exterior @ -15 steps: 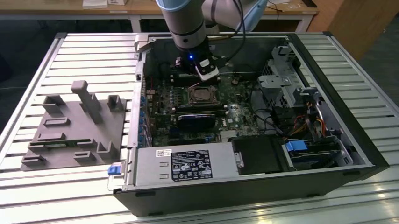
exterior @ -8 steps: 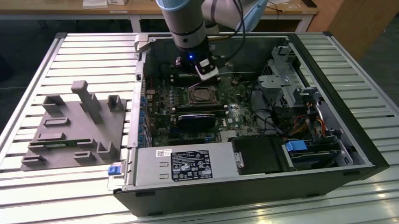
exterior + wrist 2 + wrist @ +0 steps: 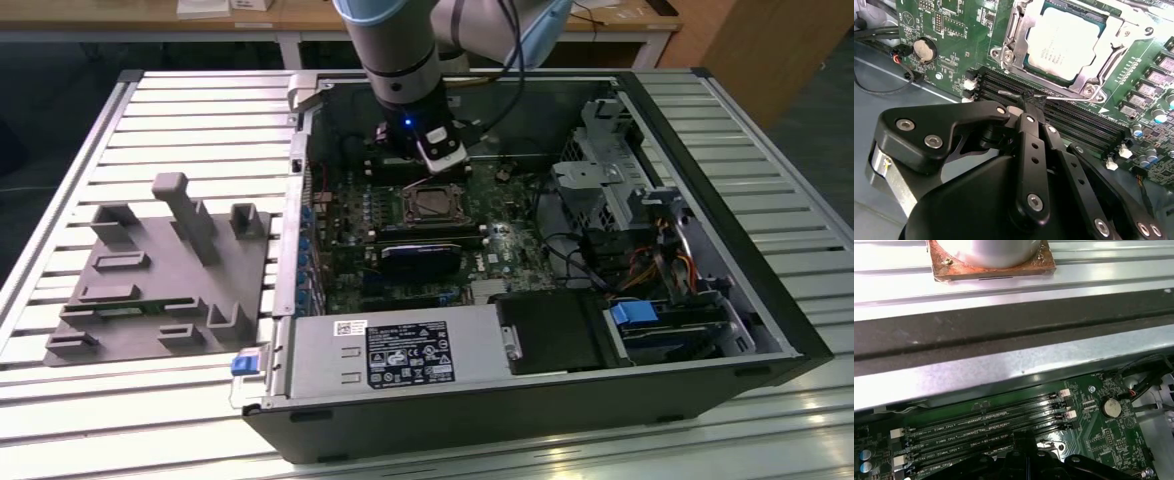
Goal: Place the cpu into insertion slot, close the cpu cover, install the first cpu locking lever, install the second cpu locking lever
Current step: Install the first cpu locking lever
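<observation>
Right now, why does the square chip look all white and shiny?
In the second wrist view, light bounces off the cpu, washing its metal top nearly white; in the first wrist view, similar glare whitens the metal case edge; in the exterior view, the motherboard sits in dim shadow inside the case.

So the cpu is already sitting flat in the insertion slot, dull silver top facing up, right next to the memory slots. The cpu cover, a thin silvery frame, is folded down around it. A skinny wire locking lever runs along the slot edge closest to those memory slots.
</observation>
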